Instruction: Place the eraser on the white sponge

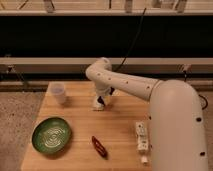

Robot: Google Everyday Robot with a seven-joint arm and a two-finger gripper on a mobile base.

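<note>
- Tabletop [120,127] of light wood fills the lower half of the camera view, with a dark wall and pale rails behind it.
- White robot arm [125,82] reaches from the lower right, bends at the back of the tabletop and points down near the middle of the far side.
- Gripper [101,101] hangs at the end of that arm, low over the wood. How far it is spread cannot be told, because the wrist covers it.
- White sponge [97,106] shows as a small pale pad on the tabletop directly under the gripper, touching it or nearly so.
- Eraser [102,101] appears only as a small dark patch at the gripper's tip, just above the sponge. Whether it is pinched or already resting on the pad cannot be told.
- Translucent white cup [58,92] stands upright at the far left of the tabletop, well apart from the gripper.
- Green plate [51,135] lies at the near left.
- Dark red elongated object [99,146] lies at the near middle, slanted.
- Long white segmented block [142,138] lies at the near right, beside the arm's large body.
</note>
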